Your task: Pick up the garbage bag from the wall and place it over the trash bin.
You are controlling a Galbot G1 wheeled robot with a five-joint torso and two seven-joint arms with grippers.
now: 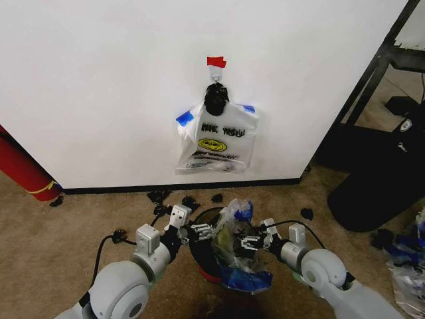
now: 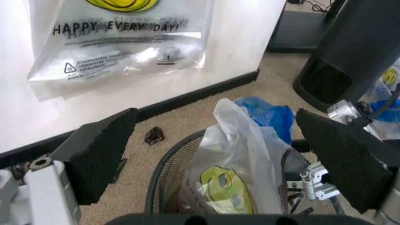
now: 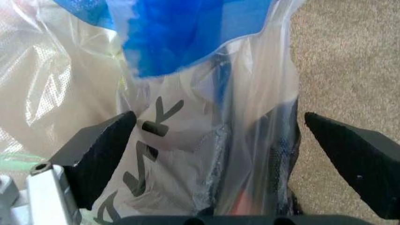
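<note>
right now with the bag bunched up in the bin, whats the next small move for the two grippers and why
Probably spread the bag's mouth outward over the rim. The garbage bag sits crumpled and upright in the trash bin, draped over only part of its edge. The left gripper and right gripper flank it, both open, so each would first need to close on a side of the bag.

1. The head view looks forward and down from high up, at the wall [image 1: 99, 80], the trash bin [image 1: 207, 269] and both arms.
2. The left wrist view looks past the left gripper [image 2: 231, 154], close over the bin's rim, toward the wall.
3. The right wrist view sits very near the garbage bag [image 3: 187, 154], between the right gripper's pads [image 3: 103, 150].
4. All three show the bag.
</note>
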